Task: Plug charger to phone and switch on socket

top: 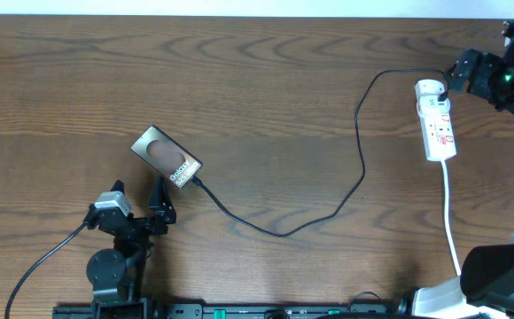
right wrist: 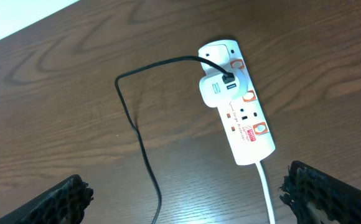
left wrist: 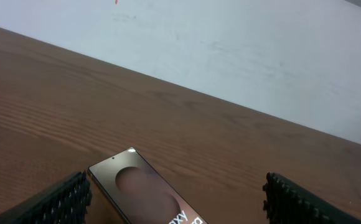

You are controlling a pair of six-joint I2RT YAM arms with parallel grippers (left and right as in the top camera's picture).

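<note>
The phone (top: 167,158), bronze-brown with white lettering, lies flat and slanted at the table's left centre. The charger's black cable (top: 346,197) meets the phone's lower right end and loops right to its white adapter (top: 429,89), which sits in the socket (top: 440,128). My left gripper (top: 139,192) stands open just below the phone, which lies ahead between the fingers (left wrist: 56,202) untouched. My right gripper (top: 456,77) is open beside the socket's far end. From its wrist I see the socket (right wrist: 246,124), the adapter (right wrist: 215,91) and the cable (right wrist: 137,134), with nothing between the fingers (right wrist: 317,193).
The socket's white cord (top: 450,221) runs down toward the table's front right edge, past the right arm's base (top: 496,275). The left arm's base (top: 106,270) and its black cable stand at the front left. A pale wall (left wrist: 230,43) lies beyond the far edge.
</note>
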